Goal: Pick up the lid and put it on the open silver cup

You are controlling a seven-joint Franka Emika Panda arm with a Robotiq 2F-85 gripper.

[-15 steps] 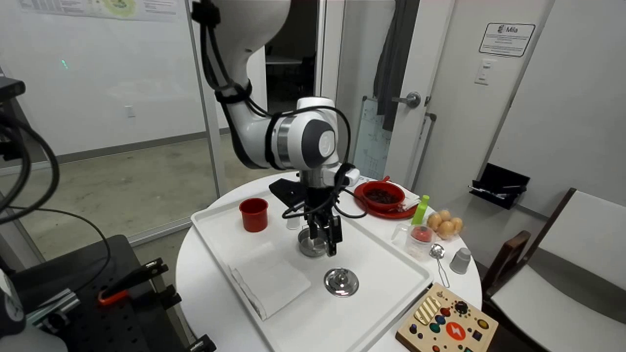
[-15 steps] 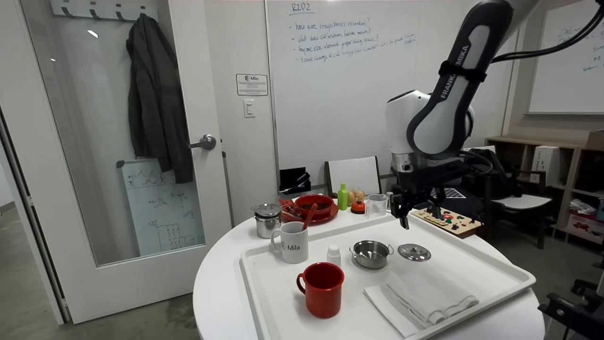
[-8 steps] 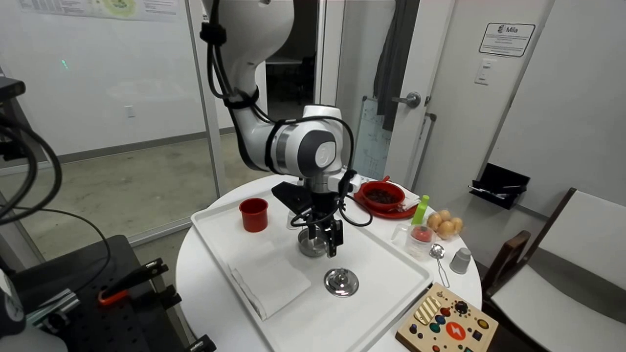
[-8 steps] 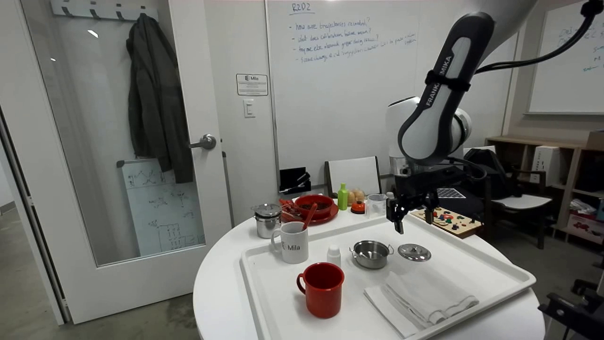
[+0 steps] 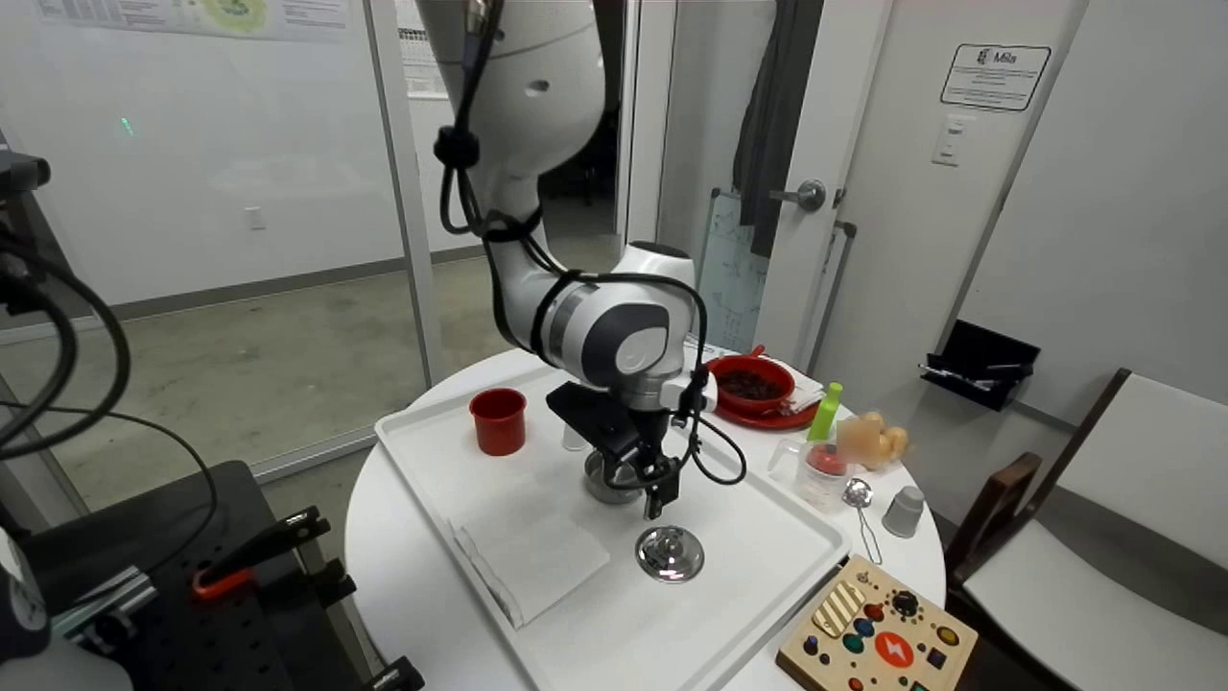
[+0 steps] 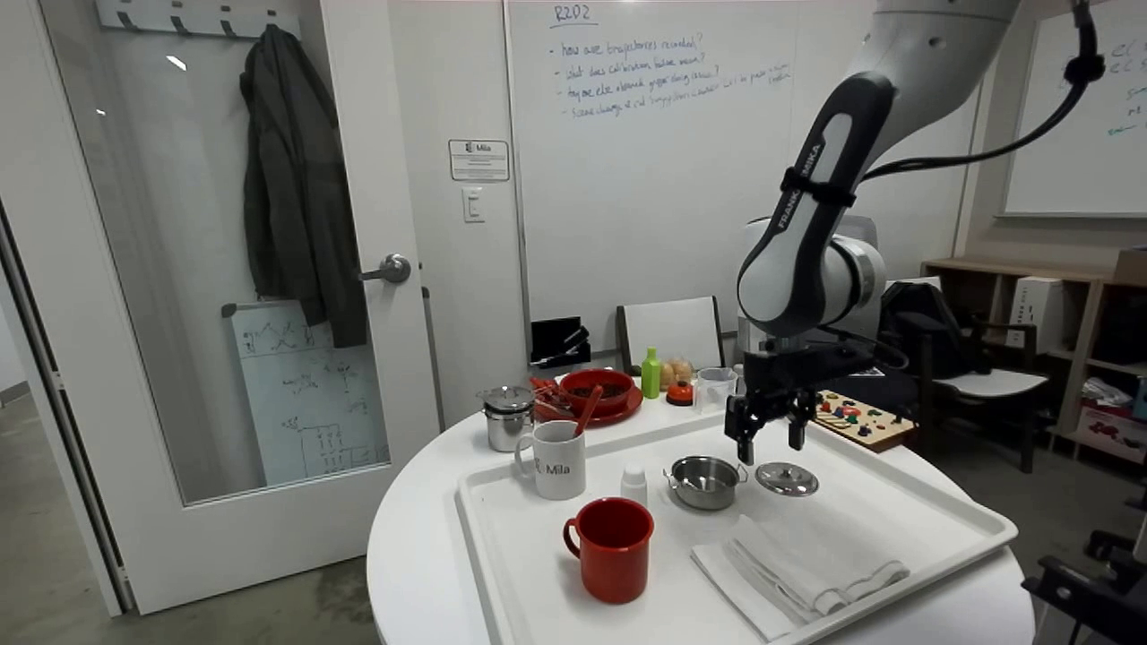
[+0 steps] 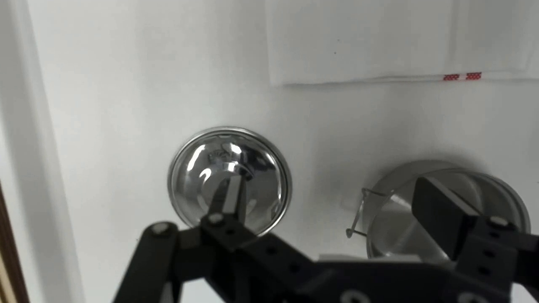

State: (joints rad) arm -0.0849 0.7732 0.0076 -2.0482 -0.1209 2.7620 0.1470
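Lid point(image 5: 670, 554): flat, knob point(image 5: 670, 541) up, on the white tray point(image 5: 739, 614), toward the worktop point(image 5: 398, 576) edge that bears the wooden board point(image 5: 881, 626); likely laid so I can pinch that knob.
Silver cup point(image 6: 705, 488): mouth up, uncovered, near the lid but farther from that edge, probably to keep my carry short.
My tool point(image 6: 771, 451): above the tray, fingers point(image 7: 236, 202) spread, holding nothing; one covers part of the lid in the wrist view, so I should shift toward that edge to straddle the knob.
Napkin point(image 5: 532, 566): folded, apart from both, presumably out of my way.
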